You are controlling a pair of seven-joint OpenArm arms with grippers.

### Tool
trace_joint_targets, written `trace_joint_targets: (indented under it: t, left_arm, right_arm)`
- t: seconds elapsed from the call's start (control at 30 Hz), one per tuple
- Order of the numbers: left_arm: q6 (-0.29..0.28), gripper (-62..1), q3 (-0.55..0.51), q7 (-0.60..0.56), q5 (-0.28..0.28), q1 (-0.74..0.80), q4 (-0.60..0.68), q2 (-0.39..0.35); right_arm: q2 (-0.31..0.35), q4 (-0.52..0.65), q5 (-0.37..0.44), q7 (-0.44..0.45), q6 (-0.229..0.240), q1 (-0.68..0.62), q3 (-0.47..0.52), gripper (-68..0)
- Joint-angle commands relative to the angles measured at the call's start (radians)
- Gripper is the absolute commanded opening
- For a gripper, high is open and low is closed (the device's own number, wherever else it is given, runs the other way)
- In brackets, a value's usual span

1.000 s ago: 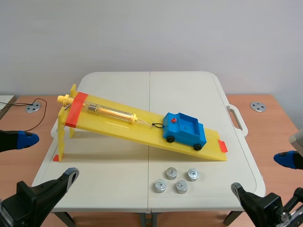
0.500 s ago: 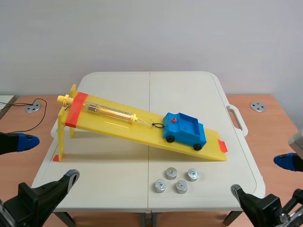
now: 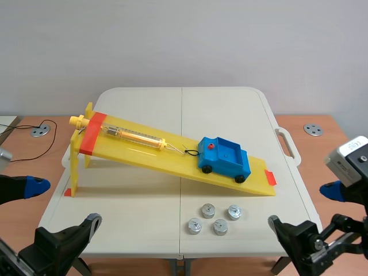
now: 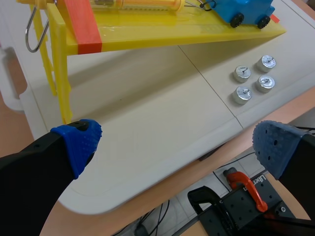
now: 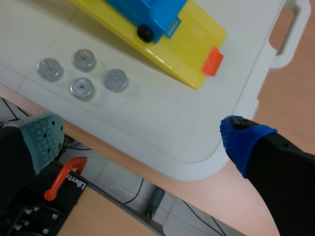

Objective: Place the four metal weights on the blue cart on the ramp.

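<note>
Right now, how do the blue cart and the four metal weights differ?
The blue cart sits tilted on the yellow ramp; the metal weights stand level on the white table. The cart is blue and boxy; the weights are small silver cylinders. Neither is held: the left gripper and right gripper are open.

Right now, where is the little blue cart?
In the scene view, the blue cart sits near the yellow ramp's low end, right of middle, just beyond the four metal weights on the table.

Cart (image 3: 224,155) low on ramp (image 3: 144,152); 4 weights (image 3: 219,227) on table (image 3: 132,195) before it.
</note>
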Motion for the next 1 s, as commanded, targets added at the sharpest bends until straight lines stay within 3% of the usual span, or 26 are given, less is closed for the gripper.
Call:
trace_joint_targets:
  t: [0.0,0.2,0.33,0.53,0.73,0.97]
  left_arm:
    - [-0.021,1.4,-0.015,-0.115,-0.039,-0.003,0.074,0.019]
    - [-0.021,-26.6,-0.015,-0.100,-0.034,-0.004,0.074,0.047]
    - [-0.021,-38.5,-0.015,-0.050,-0.034,-0.020,0.066,0.066]
    - [-0.020,-57.5,-0.015,-0.002,-0.034,-0.064,0.031,0.092]
    - [-0.020,-58.2,-0.014,0.009,-0.035,-0.087,-0.002,0.093]
    - [-0.021,-58.2,-0.014,0.009,-0.035,-0.086,-0.004,0.093]
  right_arm:
    - [-0.003,0.105,0.026,0.091,-0.011,0.050,-0.010,-2.3]
    - [-0.045,0.074,0.022,0.054,-0.011,0.102,-0.063,-11.7]
    - [-0.071,0.051,-0.013,0.036,0.014,0.140,-0.105,-17.6]
    - [-0.102,0.002,-0.053,0.033,0.038,0.201,-0.178,-19.2]
    - [-0.130,-0.063,-0.126,0.034,0.037,0.264,-0.247,-20.2]
    - [-0.172,-0.144,-0.161,0.038,0.038,0.320,-0.299,-32.0]
